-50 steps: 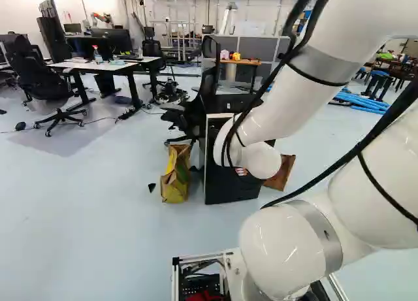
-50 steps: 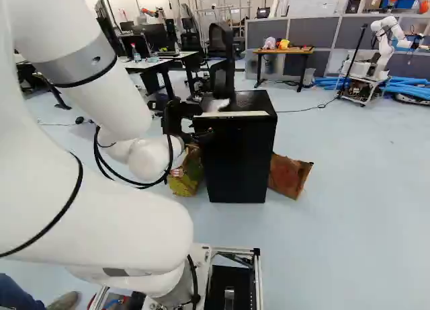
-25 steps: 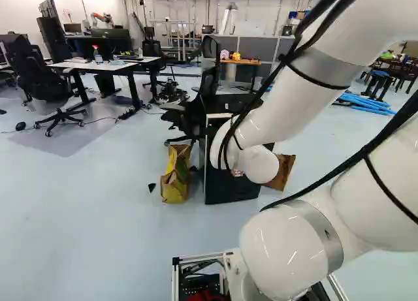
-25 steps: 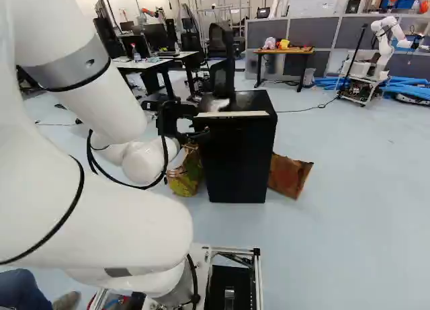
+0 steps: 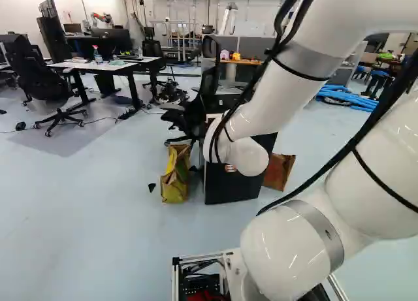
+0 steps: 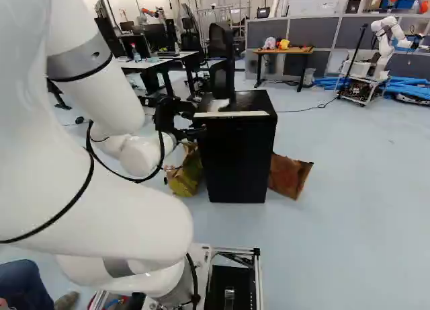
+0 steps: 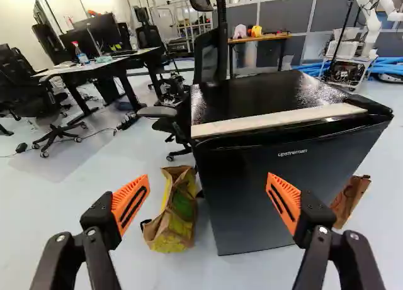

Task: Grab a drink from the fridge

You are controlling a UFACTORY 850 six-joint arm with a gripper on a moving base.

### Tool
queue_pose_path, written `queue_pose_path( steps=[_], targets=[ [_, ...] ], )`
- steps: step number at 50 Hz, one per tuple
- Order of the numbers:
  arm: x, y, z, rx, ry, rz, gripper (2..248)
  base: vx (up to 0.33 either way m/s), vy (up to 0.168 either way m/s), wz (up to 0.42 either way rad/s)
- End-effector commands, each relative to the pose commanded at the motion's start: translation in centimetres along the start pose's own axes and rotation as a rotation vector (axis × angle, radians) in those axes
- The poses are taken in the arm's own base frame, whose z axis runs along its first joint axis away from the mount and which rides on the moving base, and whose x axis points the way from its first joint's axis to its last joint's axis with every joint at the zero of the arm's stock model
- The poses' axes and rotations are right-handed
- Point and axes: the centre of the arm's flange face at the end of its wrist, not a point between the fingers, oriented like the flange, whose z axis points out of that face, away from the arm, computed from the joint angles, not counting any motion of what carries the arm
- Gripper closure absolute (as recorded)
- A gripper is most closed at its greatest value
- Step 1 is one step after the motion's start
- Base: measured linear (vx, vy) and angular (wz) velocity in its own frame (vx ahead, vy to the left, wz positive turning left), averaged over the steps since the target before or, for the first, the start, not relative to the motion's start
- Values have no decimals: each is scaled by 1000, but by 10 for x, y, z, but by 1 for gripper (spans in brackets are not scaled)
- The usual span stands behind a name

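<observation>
White arm reaches toward the black fridge, wrist end near the fridge's upper front, at its left in the right base view. Fridge door looks shut, pale strip along the top front edge. Office chair behind fridge. Yellow-brown bag on floor beside fridge, brown bag on fridge's opp. side. Gripper in front of fridge: released, fingers spread, nothing held. Drink: n/v, prob. inside fridge.

Step in hand: approach for door opening, i.e. early stage. Next: line up w/ door's free edge, hook a finger there & pull. Hinge side unclear, so check 1st; a bad angle could shove the fridge or slip off.
</observation>
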Motion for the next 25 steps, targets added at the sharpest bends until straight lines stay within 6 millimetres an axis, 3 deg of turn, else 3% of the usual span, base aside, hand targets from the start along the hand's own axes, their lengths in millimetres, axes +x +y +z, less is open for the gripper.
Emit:
queue_pose_path(
  steps=[25],
  targets=[
    [-7, -25, 3, 11, -29, 22, 3, 0, 0, 0]
  ],
)
